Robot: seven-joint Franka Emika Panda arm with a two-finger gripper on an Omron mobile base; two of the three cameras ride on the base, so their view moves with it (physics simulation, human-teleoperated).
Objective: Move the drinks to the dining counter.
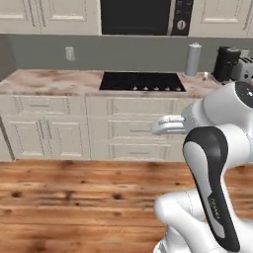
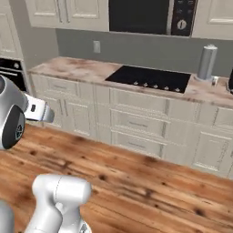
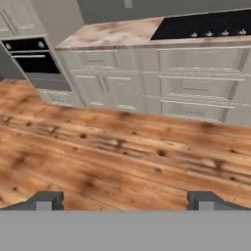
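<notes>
While the arm (image 1: 212, 163) is folded close over its base, the gripper (image 3: 122, 200) points down and forward at the wooden floor (image 3: 112, 152); its two dark fingertips (image 3: 46, 200) stand far apart at the bottom of the hand view, jaws fully spread, nothing between them; nothing is held.

In the left base view a marbled counter (image 1: 54, 81) runs along the back wall; a black cooktop (image 1: 142, 81) is set into it; right of the cooktop stands a tall grey cylinder (image 1: 193, 59); further right sit a dark appliance (image 1: 226, 63) and a metallic toaster (image 1: 244, 69), partly cut off by the frame edge and by the arm's shoulder; a small pale object with a dark top (image 1: 205, 75) stands on the counter between the cylinder and the dark appliance, too small to identify as one of the drinks; no bottle can be made out with certainty.

Pale cabinet fronts (image 1: 44, 136) sit below the counter; a wall socket (image 1: 70, 53) is on the grey backsplash; a dark microwave (image 1: 146, 17) hangs above the cooktop.

In the right base view the same counter, cooktop (image 2: 150, 78) and cylinder (image 2: 207, 63) appear at an angle; a built-in oven (image 2: 11, 70) shows at the left edge; the hand view shows that oven (image 3: 34, 61) left of the cabinets.
</notes>
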